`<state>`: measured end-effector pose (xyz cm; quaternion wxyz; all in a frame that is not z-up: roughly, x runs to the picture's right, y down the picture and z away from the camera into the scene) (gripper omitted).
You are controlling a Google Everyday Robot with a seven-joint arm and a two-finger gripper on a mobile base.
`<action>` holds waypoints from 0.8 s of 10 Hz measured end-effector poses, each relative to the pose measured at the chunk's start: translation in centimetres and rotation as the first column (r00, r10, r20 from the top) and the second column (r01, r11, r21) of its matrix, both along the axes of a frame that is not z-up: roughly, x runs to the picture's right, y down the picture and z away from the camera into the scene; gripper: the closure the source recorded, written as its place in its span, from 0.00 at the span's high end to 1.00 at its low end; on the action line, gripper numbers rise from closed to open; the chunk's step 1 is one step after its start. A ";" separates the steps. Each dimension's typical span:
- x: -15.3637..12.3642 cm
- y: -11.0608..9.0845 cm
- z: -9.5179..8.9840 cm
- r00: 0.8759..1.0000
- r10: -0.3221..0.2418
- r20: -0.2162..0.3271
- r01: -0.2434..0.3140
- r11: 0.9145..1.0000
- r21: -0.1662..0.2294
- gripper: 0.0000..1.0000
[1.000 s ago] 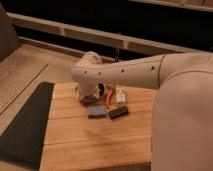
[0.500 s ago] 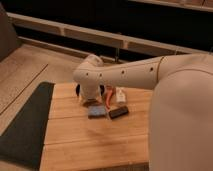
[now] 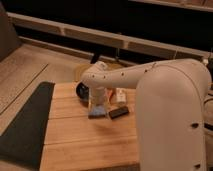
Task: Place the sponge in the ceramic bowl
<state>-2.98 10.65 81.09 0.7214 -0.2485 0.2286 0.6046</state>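
The blue-grey sponge lies flat on the wooden table, near its middle. My gripper hangs straight down from the white arm, directly over the sponge and well above its top. The dark ceramic bowl stands just left of and behind the gripper, and the wrist partly hides it. The bowl and the sponge are a short distance apart.
A blackish rectangular block lies right of the sponge. A small white packet sits behind it. A dark mat runs along the table's left side. My white arm and body fill the right side.
The arm has dropped a little, bringing the gripper closer to the sponge. The sponge, bowl and block have not moved.
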 end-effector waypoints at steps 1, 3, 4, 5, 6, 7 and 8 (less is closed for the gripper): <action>0.1 0.0 0.0 1.000 0.001 -0.001 -0.001 1.000 0.000 0.65; 0.3 -0.1 -0.5 1.000 -0.009 -0.008 0.009 1.000 0.005 0.65; 0.8 -0.3 -0.7 1.000 -0.017 -0.019 0.017 1.000 0.013 0.65; 1.2 -0.3 -0.8 0.999 -0.036 -0.031 0.037 0.999 0.015 0.65; 0.7 -0.4 -0.9 0.999 -0.048 -0.025 0.048 0.999 0.017 0.65; -0.6 -0.7 -0.6 0.995 -0.102 -0.001 0.102 0.994 0.026 0.65; -1.5 -0.9 0.0 0.990 -0.143 0.018 0.142 0.989 0.035 0.65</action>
